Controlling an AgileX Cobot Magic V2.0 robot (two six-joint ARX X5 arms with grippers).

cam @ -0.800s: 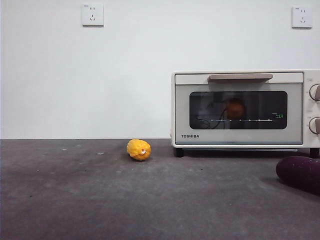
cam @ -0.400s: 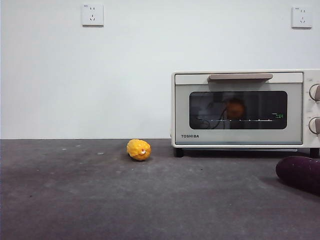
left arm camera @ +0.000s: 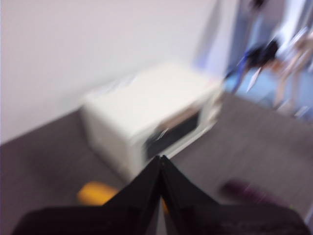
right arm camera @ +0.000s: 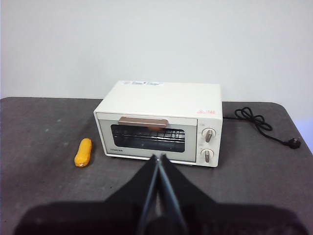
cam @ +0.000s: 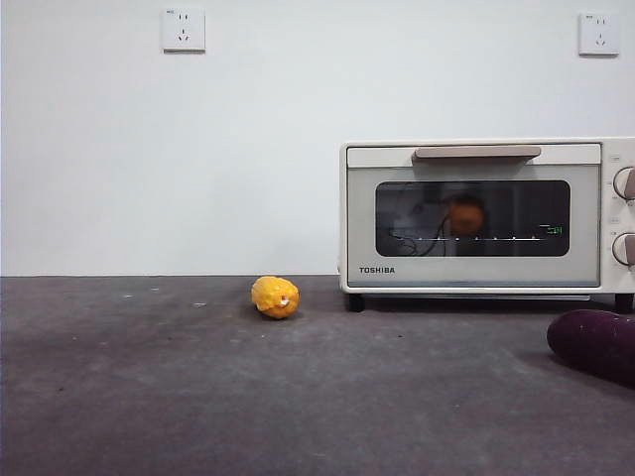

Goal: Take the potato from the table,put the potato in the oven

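Cream-white oven (cam: 474,216) marked TOSHIBA, door shut, sits ahead of your right claw (right arm camera: 159,159) and left claw (left arm camera: 161,160), both pinched closed; potato (cam: 466,215) lies on the table.

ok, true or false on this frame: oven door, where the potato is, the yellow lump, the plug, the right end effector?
1. The oven door is open. False: it is shut, with its handle up at the top.
2. The potato lies on the table. True: the orange-brown round shape in the oven glass is apparently a reflection.
3. The yellow lump lies on the table beside the oven, on the side away from the knobs. True.
4. The plug lies loose on the table. True.
5. The right end effector grips the yellow lump. False: its jaws are shut on nothing, back from the oven front.
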